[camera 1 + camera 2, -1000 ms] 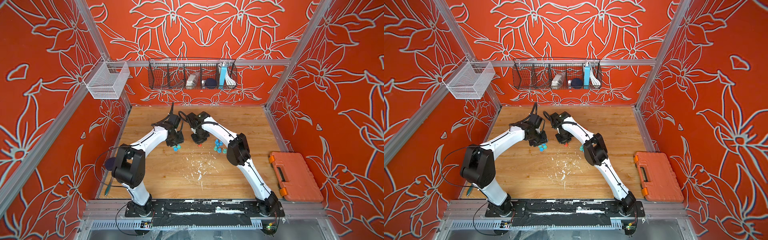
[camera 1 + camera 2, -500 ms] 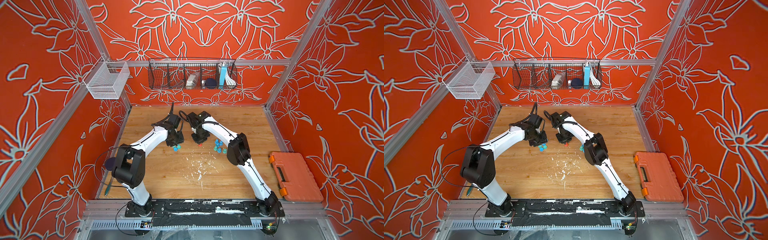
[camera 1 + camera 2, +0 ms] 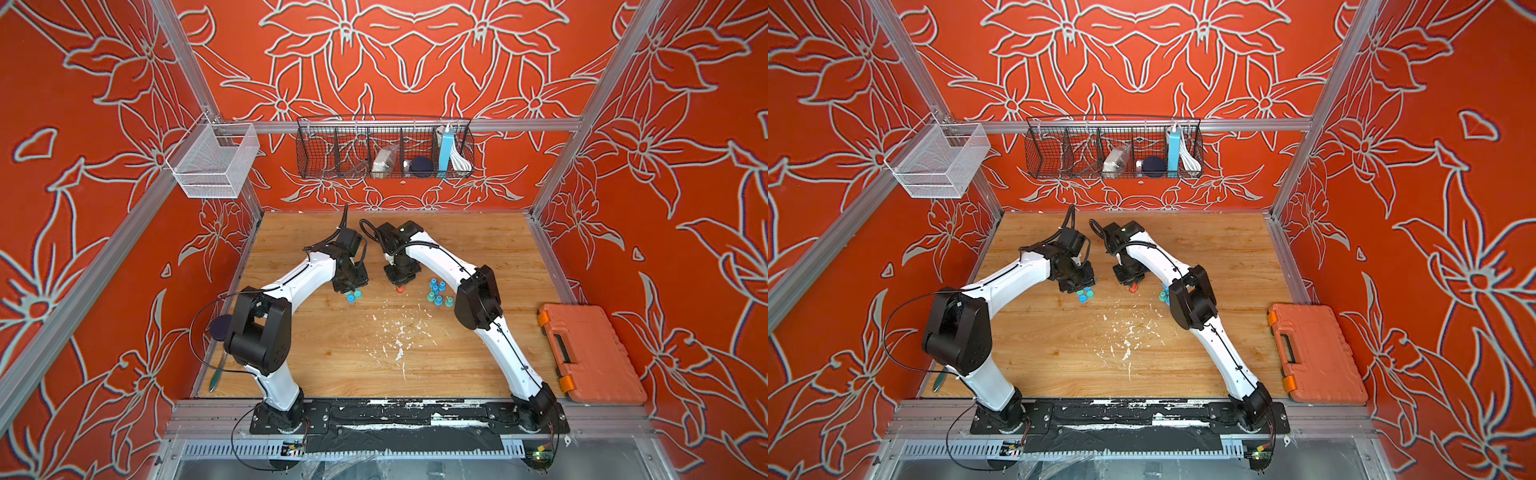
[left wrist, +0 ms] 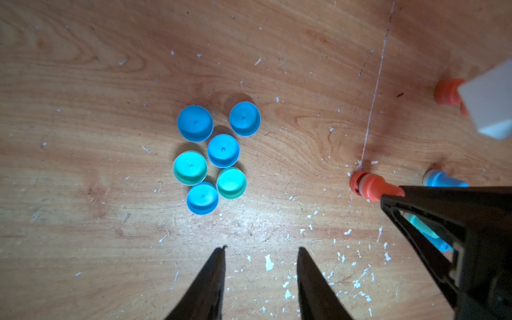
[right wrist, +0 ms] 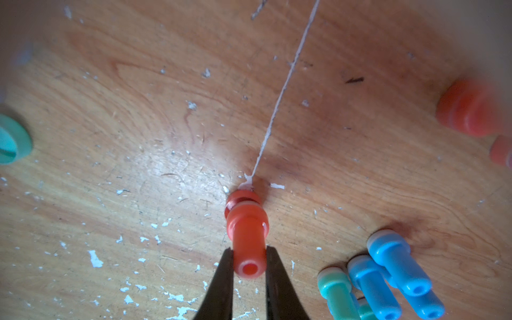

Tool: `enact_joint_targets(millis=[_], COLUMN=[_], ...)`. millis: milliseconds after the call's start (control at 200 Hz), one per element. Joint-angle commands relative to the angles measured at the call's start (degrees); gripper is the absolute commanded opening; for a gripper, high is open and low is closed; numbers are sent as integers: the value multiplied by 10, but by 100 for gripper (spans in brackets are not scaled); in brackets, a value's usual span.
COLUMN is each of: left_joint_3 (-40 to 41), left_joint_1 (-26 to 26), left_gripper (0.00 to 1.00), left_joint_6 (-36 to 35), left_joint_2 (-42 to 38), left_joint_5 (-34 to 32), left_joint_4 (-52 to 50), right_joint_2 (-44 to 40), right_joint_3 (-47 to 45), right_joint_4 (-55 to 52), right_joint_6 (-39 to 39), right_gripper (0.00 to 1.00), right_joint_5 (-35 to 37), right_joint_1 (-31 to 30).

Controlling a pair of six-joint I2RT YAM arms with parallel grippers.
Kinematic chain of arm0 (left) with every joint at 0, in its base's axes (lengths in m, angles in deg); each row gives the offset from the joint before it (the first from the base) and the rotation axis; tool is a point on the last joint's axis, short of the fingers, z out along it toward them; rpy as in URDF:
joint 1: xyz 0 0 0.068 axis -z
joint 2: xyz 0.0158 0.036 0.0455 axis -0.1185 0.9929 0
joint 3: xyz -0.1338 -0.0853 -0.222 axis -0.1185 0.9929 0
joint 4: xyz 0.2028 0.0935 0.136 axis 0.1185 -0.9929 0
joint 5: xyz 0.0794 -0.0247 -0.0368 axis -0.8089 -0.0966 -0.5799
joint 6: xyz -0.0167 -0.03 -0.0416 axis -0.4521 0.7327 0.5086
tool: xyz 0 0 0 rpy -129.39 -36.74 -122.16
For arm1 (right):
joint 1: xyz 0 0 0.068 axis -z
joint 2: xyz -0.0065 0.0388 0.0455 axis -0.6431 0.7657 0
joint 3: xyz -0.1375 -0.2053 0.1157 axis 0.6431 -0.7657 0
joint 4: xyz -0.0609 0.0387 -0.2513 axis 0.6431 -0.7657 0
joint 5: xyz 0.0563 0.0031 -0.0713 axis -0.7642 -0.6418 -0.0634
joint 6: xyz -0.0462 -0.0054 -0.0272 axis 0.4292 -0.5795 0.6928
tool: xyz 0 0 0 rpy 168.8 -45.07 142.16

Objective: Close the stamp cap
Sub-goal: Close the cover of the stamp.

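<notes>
Pressing orange plastic stamp (image 5: 247, 235) onto its round cap (image 5: 240, 200), my right claw (image 5: 248, 249) clenched on it; off-centre push cd tip it.

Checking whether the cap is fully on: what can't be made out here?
- Right wrist view: the orange stamp, pinched in the right gripper, covers most of the cap under it; whether it is seated is unclear.
- Both top views: the gripper's body hides the stamp except a small red speck.
- Right wrist view: a second orange piece is blurred near the frame edge.
- Left wrist view: the right gripper's finger hides part of a teal stamp.
</notes>
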Motion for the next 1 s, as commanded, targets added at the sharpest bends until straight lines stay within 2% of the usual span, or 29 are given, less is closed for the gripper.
enact_joint_targets(millis=[0, 996], left_joint_3=[-12, -15], left_joint_1=[-6, -9], left_gripper=[43, 43], left_joint_6=[-5, -3], left_joint_2=[6, 14], left_joint_5=[0, 2], left_joint_4=[-4, -2], right_joint_2=[4, 1], right_joint_3=[23, -18], right_joint_4=[-12, 2], right_joint_6=[-10, -10], right_gripper=[11, 11], right_joint_5=[-4, -11], right_joint_1=[3, 2])
